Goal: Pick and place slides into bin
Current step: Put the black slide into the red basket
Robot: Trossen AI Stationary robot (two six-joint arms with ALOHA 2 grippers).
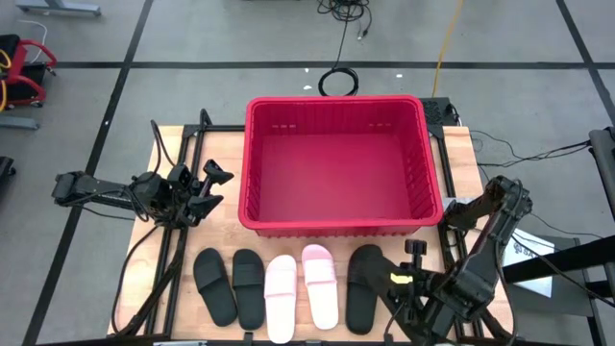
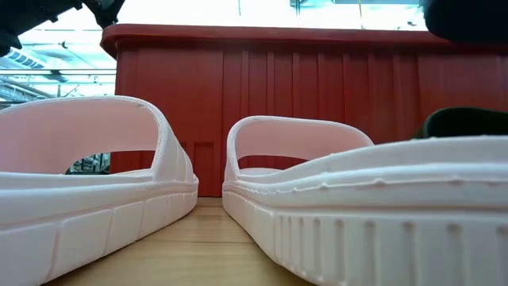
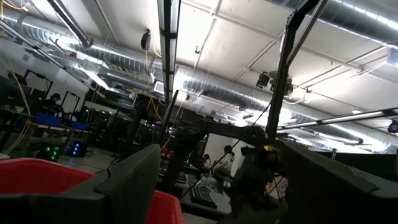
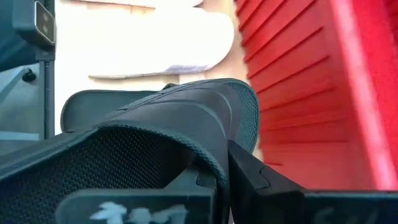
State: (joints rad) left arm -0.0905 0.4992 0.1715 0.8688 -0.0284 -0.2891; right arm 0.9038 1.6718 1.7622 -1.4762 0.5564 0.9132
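Across the upper middle of the high view, the large red ribbed plastic bin (image 1: 336, 163) is sitting on the wooden worktop (image 1: 173, 240); below it five slides are lying in a row: two black slides (image 1: 231, 285), two pale pink slides (image 1: 301, 288) and another black slide (image 1: 364, 284). At left, the left gripper (image 1: 213, 183) is hovering, jaws apart. At lower right, the right gripper (image 1: 408, 279) is sitting beside that black slide. Filling the right wrist view, its jaws are clamping a black textured slide (image 4: 168, 124) beside the bin.
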